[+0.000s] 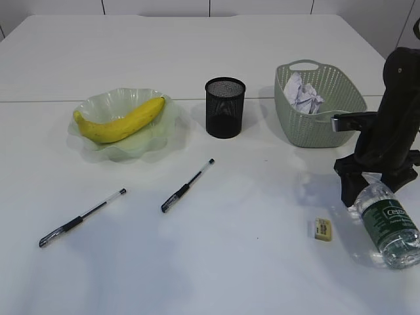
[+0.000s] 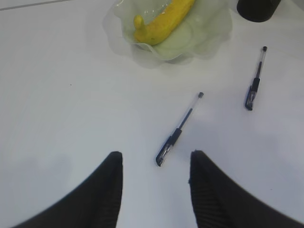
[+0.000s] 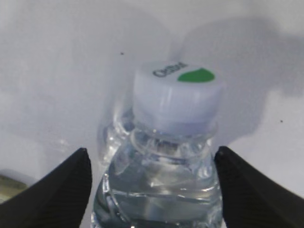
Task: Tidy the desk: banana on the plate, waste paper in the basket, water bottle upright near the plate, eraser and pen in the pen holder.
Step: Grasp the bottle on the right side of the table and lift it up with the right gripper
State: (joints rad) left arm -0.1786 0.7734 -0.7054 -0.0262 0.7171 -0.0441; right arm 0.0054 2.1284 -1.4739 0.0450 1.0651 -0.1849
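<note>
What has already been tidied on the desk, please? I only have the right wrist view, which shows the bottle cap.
Observer: The banana already lies on the plate.
Operator: Thank you. And the waste paper?
Observer: The crumpled paper is in the basket.
Operator: What is left loose?
Observer: The left pen, the middle pen and the eraser lie on the table, outside the pen holder.

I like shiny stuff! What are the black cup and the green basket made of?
The black cup looks like metal mesh with a matte finish: you can see through its fine grid. The green basket looks like molded plastic, pale and dull, with rows of small holes in its walls.
</note>
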